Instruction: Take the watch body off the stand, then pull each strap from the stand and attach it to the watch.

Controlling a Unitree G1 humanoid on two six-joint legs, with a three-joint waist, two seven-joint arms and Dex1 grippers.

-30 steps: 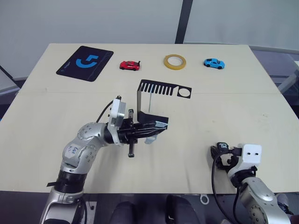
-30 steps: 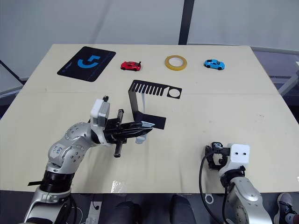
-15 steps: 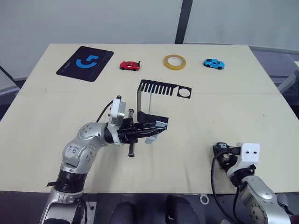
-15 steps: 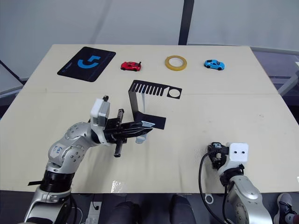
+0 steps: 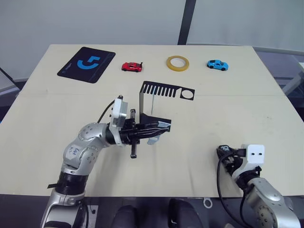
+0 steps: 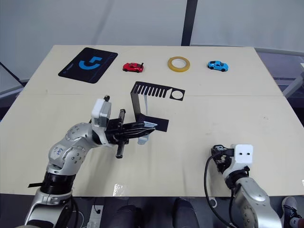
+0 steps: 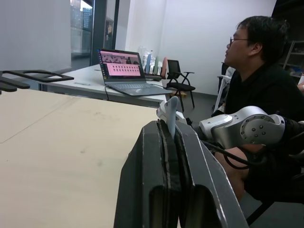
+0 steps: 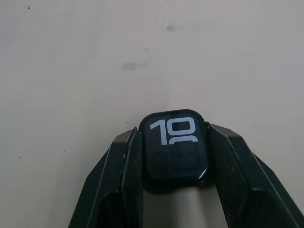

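The left gripper (image 5: 159, 129) sits just left of centre in the left eye view, its jaws closed on a pale blue-grey strap (image 7: 170, 113) whose end pokes out past the black fingertips (image 7: 164, 137) in the left wrist view. That gripper hovers at the flat foot of the black stand (image 5: 164, 90), which stands upright in the middle of the counter (image 5: 237, 99), its slotted top plate with the round hole pointing toward the right of the frame. In the head views a short pale piece (image 5: 152, 140) shows just beneath the left jaws, beside the foot of the stand. At the lower right of the frame the right gripper (image 8: 175, 156) rests low over the counter near its front edge; its jaws are clamped on the watch body (image 8: 175, 145), one finger on each side, the screen facing up with white digits showing. Along the far edge of the counter lie a black mouse pad (image 5: 86, 64) with a blue logo at the upper left, then a red toy car (image 5: 132, 66), a roll of yellow tape (image 5: 177, 62) and a blue toy car (image 5: 217, 64), all well apart from the stand. In the left wrist view a seated person (image 7: 256, 80) in dark clothes and an open laptop (image 7: 126, 71) on another desk show beyond the counter.
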